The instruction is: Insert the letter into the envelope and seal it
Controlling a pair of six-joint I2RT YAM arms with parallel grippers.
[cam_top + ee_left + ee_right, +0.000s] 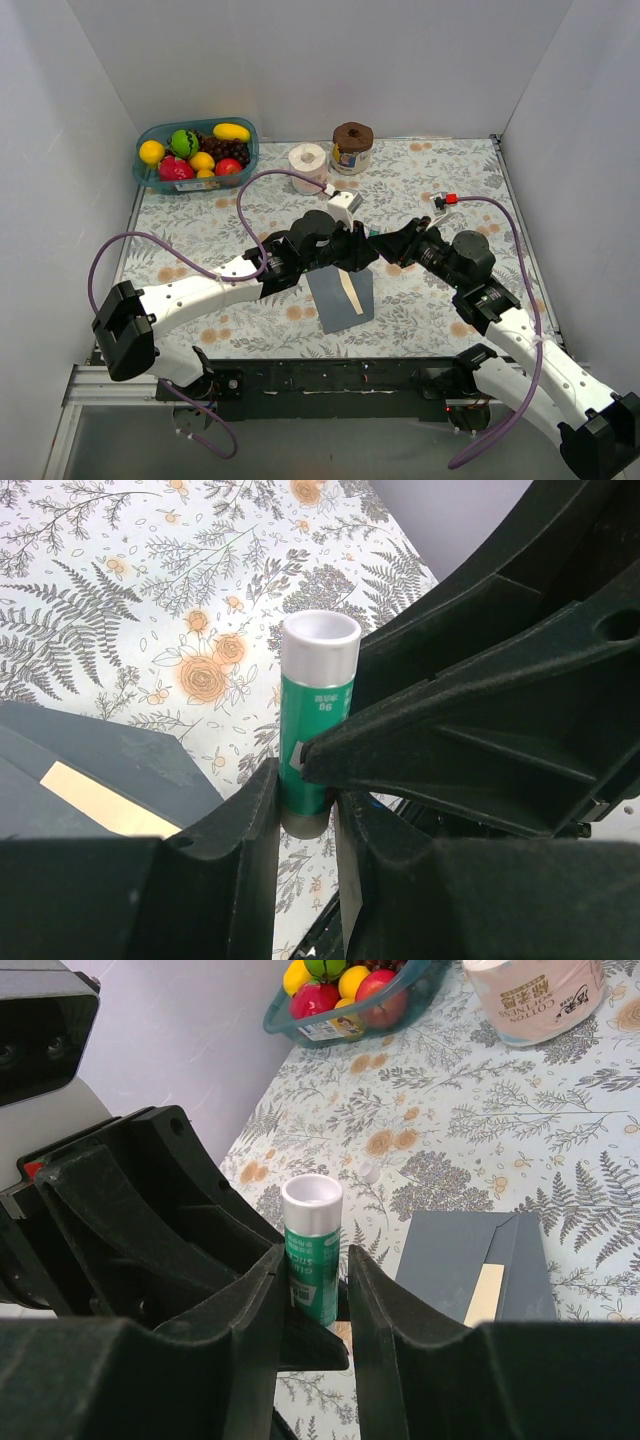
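We are noting fruit basket (252, 150) and paper roll (308, 159) sitting well behind; arms meeting above the envelope (335, 305), left claw (308, 810) clamping the glue stick (318, 710), right claw still part open around it.

A robot lab booth: white panel walls (300, 60) box in a floral-clothed table (470, 170) with bolted-on arms (190, 295)

**Left arm** (190, 295) and **right arm** (540, 365): identical build, with glossy white shell links behind the wrist and bulky matte black joint housings (122, 330) farther back. A purple cable (110, 255) runs along each arm toward the tool. **Left gripper** (305, 810) and **right gripper** (315, 1295): black, angular, ribbed plastic fingers, each finger's flank pierced by a small round hole. A red connector (451, 199) sits just behind the right tool, and a white camera box (343, 205) behind the left.
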